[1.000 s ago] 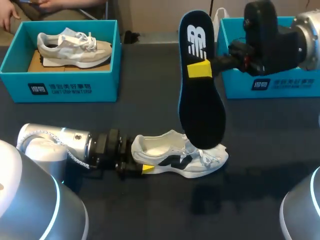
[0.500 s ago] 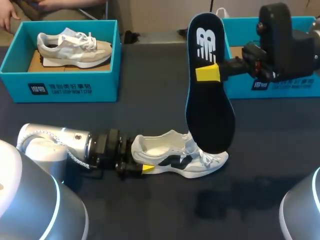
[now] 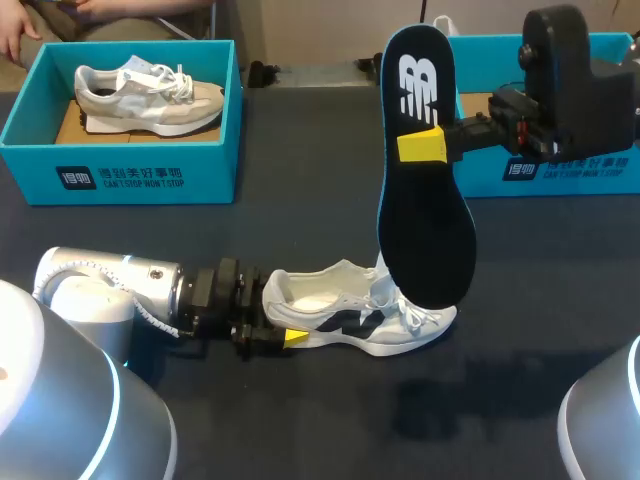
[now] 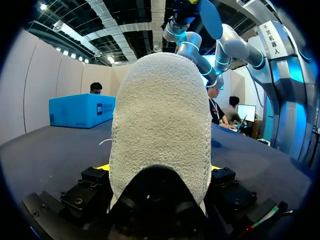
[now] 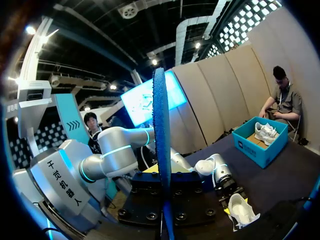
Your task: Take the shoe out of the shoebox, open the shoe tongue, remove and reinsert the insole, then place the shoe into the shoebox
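Lying on its sole near the table's front, the shoe [image 3: 355, 320] is pale soft-looking fabric with a black side stripe and white laces, its mouth open; its nubbly heel is clenched between the left gripper [image 3: 290, 337] fingers, a yellow tip on either side; the insole [image 3: 425, 180], a flat dark slab with a blue rim, stands on end above the shoe's toe, pinched by the right gripper [image 3: 426, 147]; at the back stand the left box [image 3: 120, 175], teal cardboard, holding a second shoe [image 3: 150, 95], and the right box [image 3: 560, 175], likewise teal; the table [image 3: 300, 230] is matte and dark.
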Tool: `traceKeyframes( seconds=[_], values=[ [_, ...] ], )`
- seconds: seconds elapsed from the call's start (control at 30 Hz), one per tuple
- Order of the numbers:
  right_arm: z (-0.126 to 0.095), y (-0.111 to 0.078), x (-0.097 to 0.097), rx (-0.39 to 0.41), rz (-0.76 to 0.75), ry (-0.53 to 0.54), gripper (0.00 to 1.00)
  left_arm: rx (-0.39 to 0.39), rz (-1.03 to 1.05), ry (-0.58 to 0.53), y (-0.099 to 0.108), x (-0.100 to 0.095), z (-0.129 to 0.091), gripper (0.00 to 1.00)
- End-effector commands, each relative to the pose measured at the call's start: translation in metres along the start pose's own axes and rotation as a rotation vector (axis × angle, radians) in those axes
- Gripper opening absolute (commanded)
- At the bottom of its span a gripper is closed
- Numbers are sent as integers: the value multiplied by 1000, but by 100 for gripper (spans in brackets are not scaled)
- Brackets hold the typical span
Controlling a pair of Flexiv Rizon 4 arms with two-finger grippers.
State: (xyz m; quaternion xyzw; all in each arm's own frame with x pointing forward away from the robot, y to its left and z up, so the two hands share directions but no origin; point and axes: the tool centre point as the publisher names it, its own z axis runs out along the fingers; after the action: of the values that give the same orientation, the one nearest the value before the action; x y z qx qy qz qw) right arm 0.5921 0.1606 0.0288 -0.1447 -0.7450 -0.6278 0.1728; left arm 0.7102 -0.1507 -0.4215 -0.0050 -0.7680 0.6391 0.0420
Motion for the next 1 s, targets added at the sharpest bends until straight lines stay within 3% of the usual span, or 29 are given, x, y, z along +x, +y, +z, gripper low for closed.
traceKeyframes(
  seconds=[0.03,0.07,0.57,0.73,1.0],
  values=[
    [3,2,-2,4,2,2,0,-25,-4,3,0,1,-1,84],
    [3,2,-2,4,2,2,0,-26,-4,3,0,2,-3,100],
    [3,2,-2,4,2,2,0,-108,-35,-47,0,-4,-27,100],
    [3,2,-2,4,2,2,0,-216,-3,-69,0,-8,-38,100],
    [3,2,-2,4,2,2,0,-216,-3,-69,0,-8,-38,100]
  ],
)
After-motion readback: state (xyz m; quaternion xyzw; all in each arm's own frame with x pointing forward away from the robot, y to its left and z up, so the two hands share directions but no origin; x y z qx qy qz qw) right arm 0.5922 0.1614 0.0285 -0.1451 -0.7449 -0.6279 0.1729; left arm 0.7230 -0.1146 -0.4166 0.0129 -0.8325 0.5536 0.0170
